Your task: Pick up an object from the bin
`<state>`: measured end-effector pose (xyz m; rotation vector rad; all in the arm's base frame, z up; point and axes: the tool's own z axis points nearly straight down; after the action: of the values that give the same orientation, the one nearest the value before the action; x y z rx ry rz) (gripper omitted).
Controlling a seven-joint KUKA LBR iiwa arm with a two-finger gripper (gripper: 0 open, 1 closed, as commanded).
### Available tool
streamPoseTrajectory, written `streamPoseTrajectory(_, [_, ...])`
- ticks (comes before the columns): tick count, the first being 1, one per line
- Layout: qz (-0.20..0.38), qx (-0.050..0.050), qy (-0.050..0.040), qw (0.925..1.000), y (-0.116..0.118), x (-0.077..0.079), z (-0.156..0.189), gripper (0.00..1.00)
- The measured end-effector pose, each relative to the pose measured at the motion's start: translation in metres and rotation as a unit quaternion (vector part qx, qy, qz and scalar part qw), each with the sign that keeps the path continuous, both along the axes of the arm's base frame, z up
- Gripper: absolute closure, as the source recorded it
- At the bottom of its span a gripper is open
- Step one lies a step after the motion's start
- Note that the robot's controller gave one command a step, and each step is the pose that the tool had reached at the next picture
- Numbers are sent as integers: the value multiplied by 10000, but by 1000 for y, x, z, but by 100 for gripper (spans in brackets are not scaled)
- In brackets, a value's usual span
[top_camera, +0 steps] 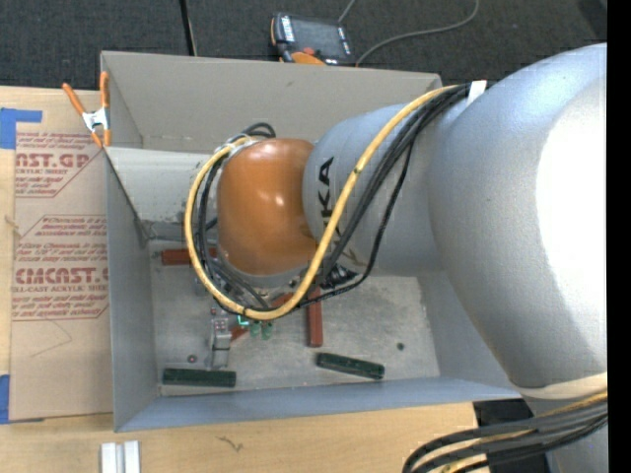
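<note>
Dark green bar (pixel 198 376) lies left-to-right near the pincer (pixel 219 342).

Bin (pixel 126 304) matt grey metal, floor scuffed; wrist cover (pixel 258 215) glossy smooth orange; dark green bar (pixel 349 365) perhaps matt plastic.

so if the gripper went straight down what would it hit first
The gripper would likely meet bare bin floor just behind the dark green bar at front left; depth unclear, maybe the bar.
</note>
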<state>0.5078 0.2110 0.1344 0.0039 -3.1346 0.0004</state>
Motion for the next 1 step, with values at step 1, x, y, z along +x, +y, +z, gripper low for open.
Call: streamPoseTrajectory(1, [426,-5,-6,9991,-70,10,-69,0])
